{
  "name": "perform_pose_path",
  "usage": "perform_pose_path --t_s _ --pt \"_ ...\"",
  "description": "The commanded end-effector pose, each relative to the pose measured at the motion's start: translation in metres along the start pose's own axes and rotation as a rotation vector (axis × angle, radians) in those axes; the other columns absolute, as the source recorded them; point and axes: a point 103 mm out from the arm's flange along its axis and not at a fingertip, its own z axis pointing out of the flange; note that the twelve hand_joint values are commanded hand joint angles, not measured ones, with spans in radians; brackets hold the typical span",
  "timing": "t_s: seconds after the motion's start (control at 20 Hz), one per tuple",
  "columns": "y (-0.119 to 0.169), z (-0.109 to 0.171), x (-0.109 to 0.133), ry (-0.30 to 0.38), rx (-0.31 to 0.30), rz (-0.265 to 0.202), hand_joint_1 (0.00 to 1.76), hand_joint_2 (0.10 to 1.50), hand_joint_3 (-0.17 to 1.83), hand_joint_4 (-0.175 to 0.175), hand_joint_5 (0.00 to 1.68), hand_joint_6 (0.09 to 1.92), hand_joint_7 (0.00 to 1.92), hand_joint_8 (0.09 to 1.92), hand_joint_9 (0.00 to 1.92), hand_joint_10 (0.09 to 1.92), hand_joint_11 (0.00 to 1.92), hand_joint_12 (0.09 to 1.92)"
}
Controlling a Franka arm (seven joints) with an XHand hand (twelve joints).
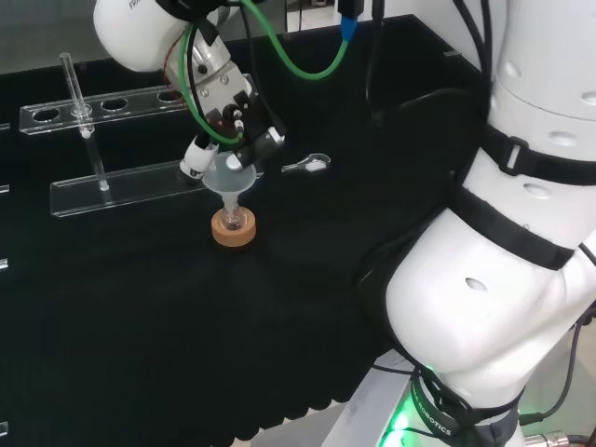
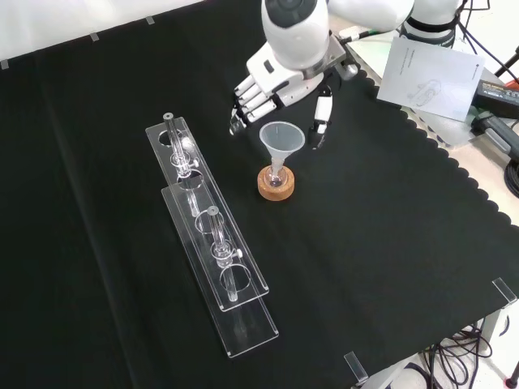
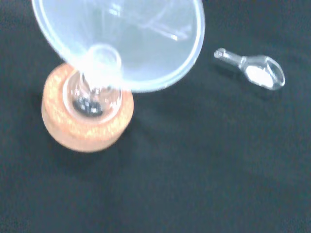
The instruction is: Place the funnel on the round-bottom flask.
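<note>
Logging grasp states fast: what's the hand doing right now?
Hand: open, fingers spread above and beside the funnel, which sits stem-down in the round-bottom flask on its cork ring.

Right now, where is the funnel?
In the front view the funnel stands with its stem in the round-bottom flask on the cork ring, just below the hand, right of the clear racks.
</note>
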Motion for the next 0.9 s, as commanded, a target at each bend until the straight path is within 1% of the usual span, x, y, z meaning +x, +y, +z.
perform_pose_path --t_s 0.05,0.2,0.35,0.45,0.5,0.6,0.7,0.8,0.9 --pt "-0.012 -0.020 -0.029 0.019 -0.054 0.008 0.39 0.74 0.09 -0.036 0.08 0.09 0.02 0.59 0.21 0.74 0.20 1.44" --pt "-0.015 -0.023 -0.044 0.038 -0.086 -0.006 0.40 0.75 0.09 -0.036 0.10 0.09 0.04 0.63 0.26 0.73 0.21 1.44" --pt "-0.015 -0.022 -0.060 0.072 -0.098 -0.004 0.42 0.77 0.10 -0.037 0.14 0.09 0.14 0.67 0.35 0.71 0.24 1.42" --pt "-0.012 -0.019 -0.074 0.108 -0.094 0.012 0.43 0.77 0.10 -0.039 0.17 0.09 0.19 0.69 0.39 0.69 0.25 1.41" --pt "-0.011 -0.016 -0.082 0.115 -0.092 0.015 0.43 0.78 0.10 -0.039 0.18 0.09 0.20 0.69 0.41 0.68 0.26 1.40" --pt "-0.009 -0.011 -0.095 0.126 -0.111 0.010 0.44 0.78 0.10 -0.041 0.19 0.09 0.22 0.69 0.43 0.67 0.27 1.40" --pt "-0.006 -0.004 -0.108 0.155 -0.107 0.016 0.44 0.78 0.10 -0.041 0.20 0.09 0.24 0.69 0.45 0.66 0.29 1.39" --pt "-0.001 0.002 -0.118 0.162 -0.095 0.015 0.44 0.78 0.11 -0.041 0.21 0.09 0.25 0.69 0.46 0.65 0.30 1.38" --pt "0.004 0.008 -0.128 0.189 -0.091 0.013 0.44 0.78 0.11 -0.041 0.21 0.09 0.26 0.69 0.47 0.65 0.30 1.38"
